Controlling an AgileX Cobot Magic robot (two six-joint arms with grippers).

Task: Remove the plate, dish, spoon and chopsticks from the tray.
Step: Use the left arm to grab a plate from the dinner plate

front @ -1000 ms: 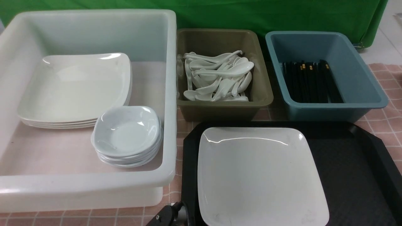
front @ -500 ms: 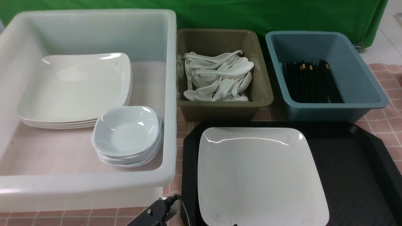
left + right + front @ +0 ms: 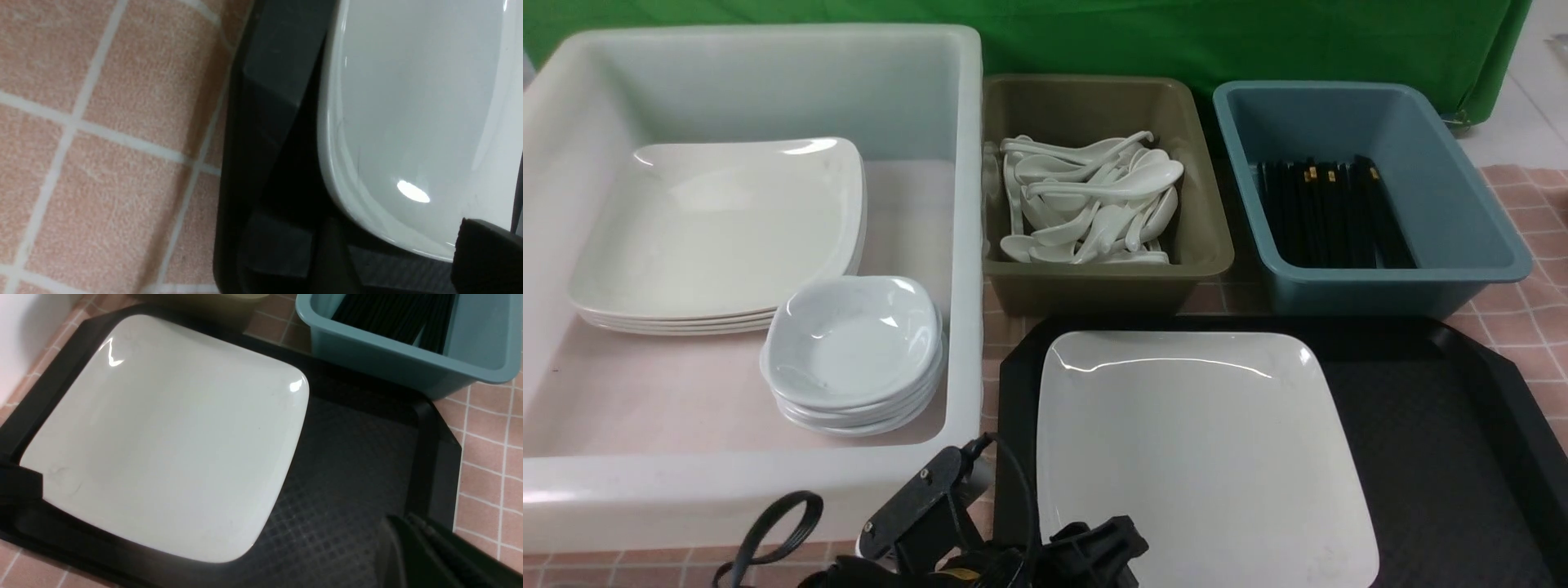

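Left gripper (image 3: pixel 1086 549) has come up at the near left corner of the tray (image 3: pixel 1437 425), by the plate (image 3: pixel 1201 457) lying there, jaw open, its spread indiscernible: seat one finger under the rim, close firmly, lift level.

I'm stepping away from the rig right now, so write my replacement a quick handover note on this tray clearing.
Hands: left hand low at the near left corner of the plate, open, how far unclear; right hand shut, nothing seen in it, over the right side of the tray.
Done: spoons in the olive tub, chopsticks in the blue tub, small dishes in the white tub; only the plate lies on the tray.
Left: lift the plate off, probably onto the plate stack in the white tub.
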